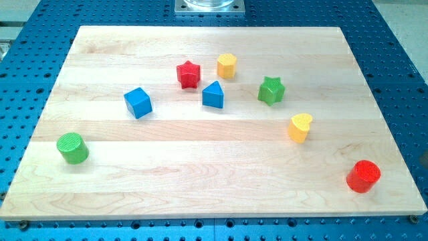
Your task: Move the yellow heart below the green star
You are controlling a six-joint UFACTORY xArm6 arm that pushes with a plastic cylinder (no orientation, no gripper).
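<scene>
The yellow heart (300,126) stands on the wooden board (200,174), right of centre. The green star (271,90) is up and to the left of it, a short gap apart. My tip just shows at the right edge of the camera view, and no other part of the rod is visible.
A yellow hexagon block (227,65), a red star (188,73) and a blue triangular block (213,95) cluster near the top centre. A blue cube (138,102) lies to the left, a green cylinder (72,148) at lower left, a red cylinder (363,176) at lower right. A metal mount (209,6) is at the top edge.
</scene>
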